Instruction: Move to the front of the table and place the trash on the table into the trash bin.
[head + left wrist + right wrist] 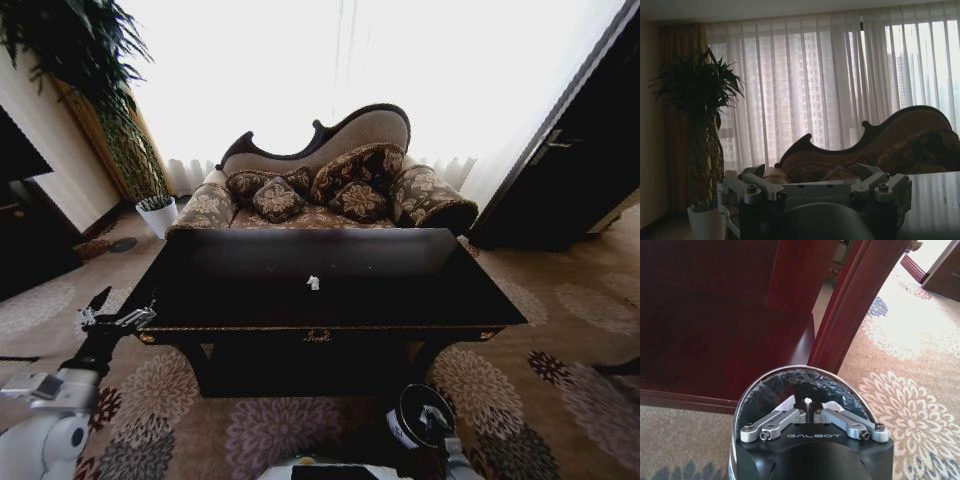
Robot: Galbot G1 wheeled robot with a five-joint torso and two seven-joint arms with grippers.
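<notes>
Left gripper [112, 312]: fingers spread, holding nothing, by the table's left front corner.
Table [400, 300]: one white scrap of trash [313, 283] near its centre.
Bin [752, 390]: dark-lined, on the carpet before the table.
Right gripper [808, 402]: closed over the bin's opening.

The word "GALBOT" is showing in pale letters on the black body of the right gripper [808, 401], just behind its fingers. No other words or numbers are showing clearly enough to read.
</notes>
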